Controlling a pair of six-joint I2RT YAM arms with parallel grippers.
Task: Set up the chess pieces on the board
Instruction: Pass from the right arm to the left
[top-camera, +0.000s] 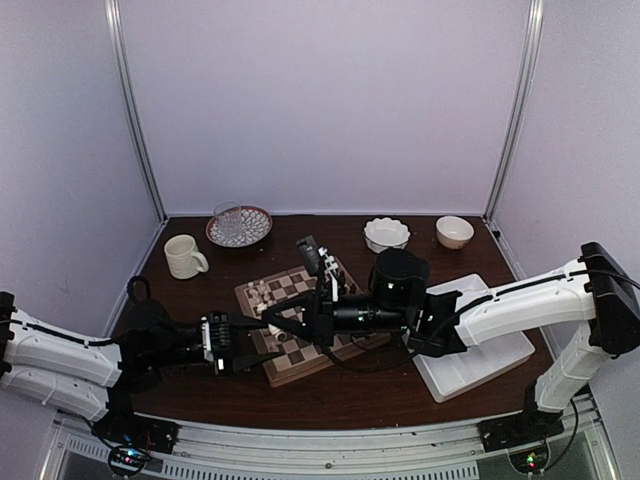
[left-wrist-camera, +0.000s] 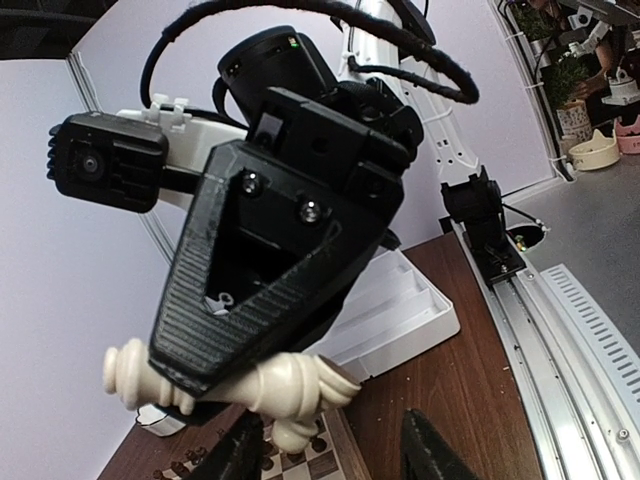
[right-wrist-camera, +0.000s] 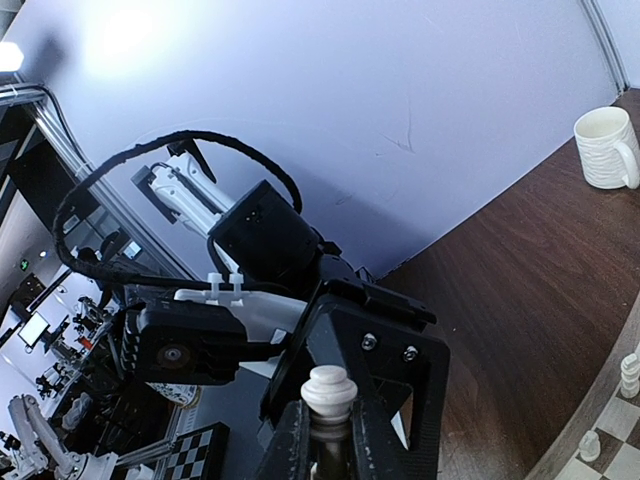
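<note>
Both arms meet high over the board (top-camera: 300, 374). My right gripper (right-wrist-camera: 328, 432) is shut on a cream-white chess piece (right-wrist-camera: 328, 390), whose round end sticks out between the fingers. In the left wrist view that piece (left-wrist-camera: 290, 385) lies sideways in the right gripper's black fingers (left-wrist-camera: 250, 290), just above my left gripper (left-wrist-camera: 335, 458). The left fingers stand apart at either side below the piece's base, not touching it. From above, the piece (top-camera: 275, 331) shows as a pale spot between the two grippers. Several cream pieces (top-camera: 262, 295) stand on the board's far left squares.
A white tray (top-camera: 470, 362) lies right of the board, under the right arm. At the back stand a cream mug (top-camera: 184, 256), a patterned plate with a glass (top-camera: 238, 226), and two white bowls (top-camera: 386, 234) (top-camera: 454, 231). Tiny dark pieces (left-wrist-camera: 190, 465) stand on the board.
</note>
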